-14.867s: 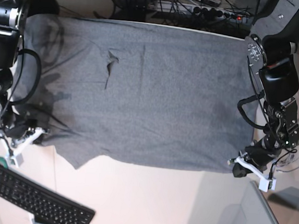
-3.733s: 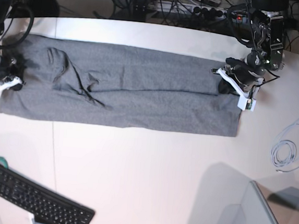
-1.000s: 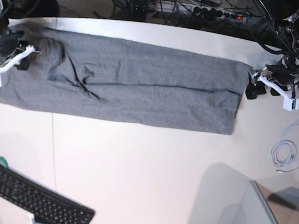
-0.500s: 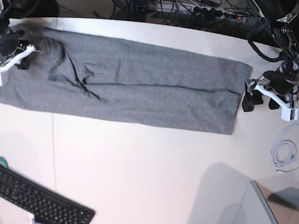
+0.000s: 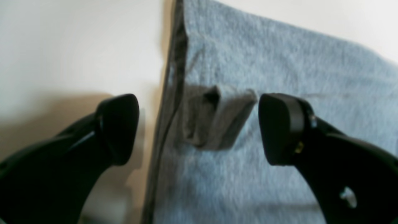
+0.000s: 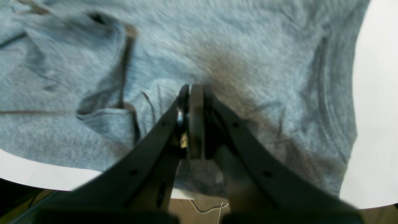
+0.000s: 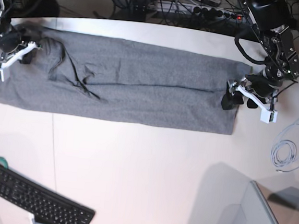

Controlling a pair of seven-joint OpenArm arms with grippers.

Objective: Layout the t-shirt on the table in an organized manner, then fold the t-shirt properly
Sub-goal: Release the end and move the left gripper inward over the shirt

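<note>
left wrist view: the left gripper (image 5: 199, 124) has its jaws spread wide, straddling the t-shirt (image 5: 279, 93) hem and a small raised fold in the middle of the view. right wrist view: the right gripper (image 6: 192, 121) is pressed together over rumpled cloth. base view: the t-shirt lies as a long band across the table (image 7: 133, 173), grippers at 3 and 9 o'clock.

Cable clutter (image 7: 200, 9) behind; keyboard (image 7: 29, 198) in front.

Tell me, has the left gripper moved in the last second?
Yes. The left gripper has come in from the bare table beside the t-shirt onto the shirt's end edge, away from the cable coil. Its jaws stand open.
</note>
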